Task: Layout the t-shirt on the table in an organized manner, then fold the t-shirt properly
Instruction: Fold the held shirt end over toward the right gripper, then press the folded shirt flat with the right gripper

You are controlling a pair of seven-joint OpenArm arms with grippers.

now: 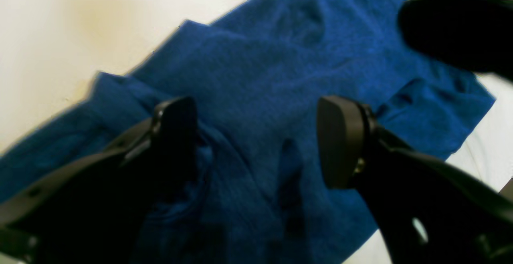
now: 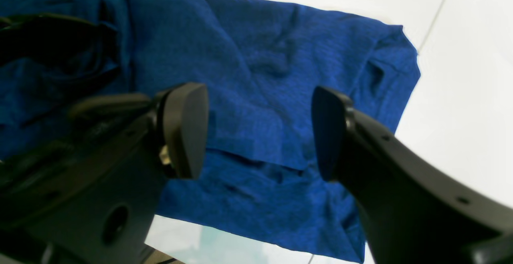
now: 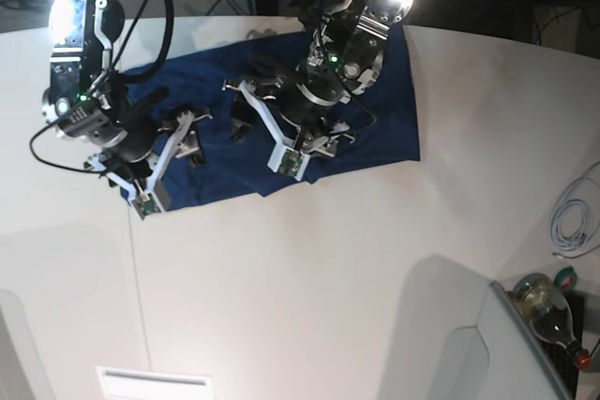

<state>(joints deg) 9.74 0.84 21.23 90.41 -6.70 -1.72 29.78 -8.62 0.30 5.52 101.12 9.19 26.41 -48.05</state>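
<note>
Lying across the far part of the white worktop (image 3: 309,269), partly folded and rumpled: the shirt (image 3: 389,110). Hanging just above the cloth with jaws spread wide and nothing between them: the left pincer (image 1: 256,140). Hovering likewise over the shirt's other side, wide open and gripping nothing: the right pincer (image 2: 259,129).

Left gripper (image 1: 256,140) and right gripper (image 2: 258,129) both gape apart.
</note>
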